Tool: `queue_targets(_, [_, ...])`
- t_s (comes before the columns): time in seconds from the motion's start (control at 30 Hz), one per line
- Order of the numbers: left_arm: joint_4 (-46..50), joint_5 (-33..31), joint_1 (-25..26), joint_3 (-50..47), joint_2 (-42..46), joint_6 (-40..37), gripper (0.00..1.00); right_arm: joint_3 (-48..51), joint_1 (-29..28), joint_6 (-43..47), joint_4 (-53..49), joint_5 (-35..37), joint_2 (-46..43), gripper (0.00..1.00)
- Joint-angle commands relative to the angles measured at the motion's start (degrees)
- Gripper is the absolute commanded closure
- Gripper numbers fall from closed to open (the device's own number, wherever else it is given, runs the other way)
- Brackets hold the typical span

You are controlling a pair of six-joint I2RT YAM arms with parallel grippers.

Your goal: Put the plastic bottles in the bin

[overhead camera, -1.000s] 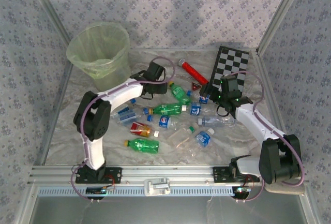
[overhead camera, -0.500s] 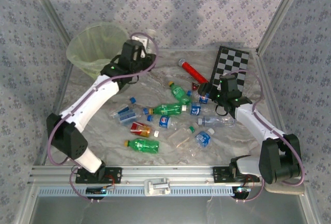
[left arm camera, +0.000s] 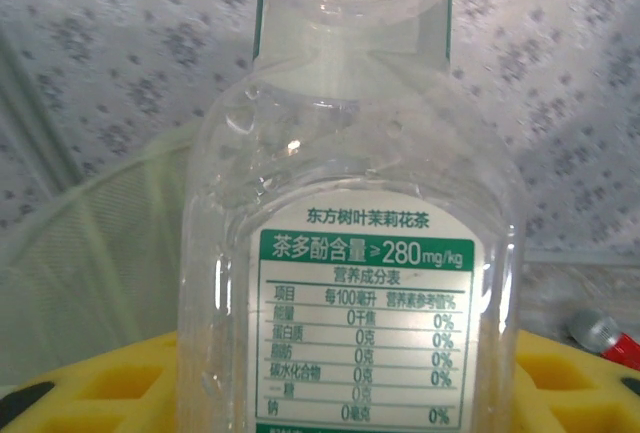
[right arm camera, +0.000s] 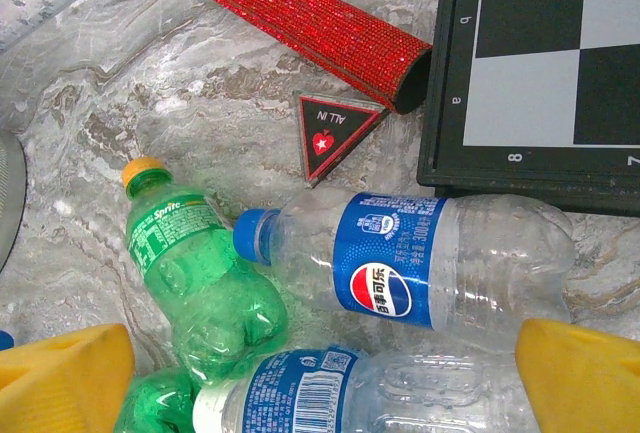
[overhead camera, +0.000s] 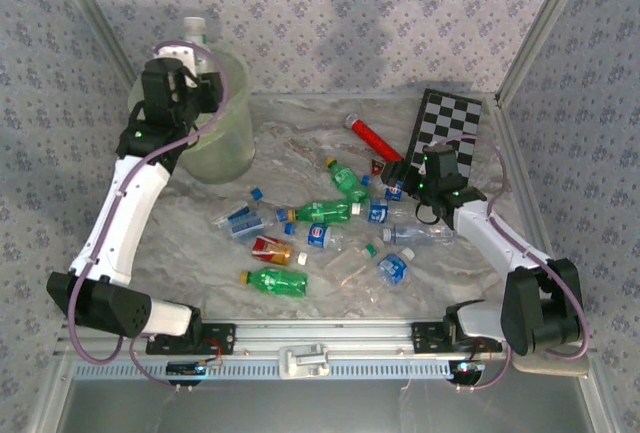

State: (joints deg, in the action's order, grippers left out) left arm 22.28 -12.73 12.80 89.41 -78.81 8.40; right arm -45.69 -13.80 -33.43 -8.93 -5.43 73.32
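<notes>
Left wrist view has the left pincer pinching a clear bottle upright between its yellow fingers, the white-and-green label facing the lens. Seen from above, it holds that bottle over the mouth of the bin at the far left of the desk. The arm and the cloudy green wall hide the inside, so I cannot tell what the bin contains.

The right pincer is spread wide with nothing in it, low over the pile at the right. A white-capped, blue-labelled bottle lies between its pads, a Pepsi bottle just beyond it and a green Sprite bottle to the left.

Across the desk I count three green bottles and about eight clear ones, though they overlap too much to be sure. Far of the pile lie one red cylinder, one triangular chip and one checkerboard, tilted.
</notes>
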Motion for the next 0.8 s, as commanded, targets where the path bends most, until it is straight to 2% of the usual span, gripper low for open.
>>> queue_targets(0.0, [-1.8,2.3,-2.9,0.0,-0.5,0.2,0.53,-1.7,-0.5,0.3,-1.1,0.1,-0.1,0.0])
queue_targets(0.2, [0.5,3.8,-5.6,3.1,-5.2,1.3,0.53,-1.0,-0.6,0.5,-2.2,1.1,-1.6,0.0])
queue_targets(0.77, [8.0,4.3,-7.4,10.3,-17.1,1.8,0.5,-0.2,-0.5,1.5,-4.4,3.4,-4.5,0.0])
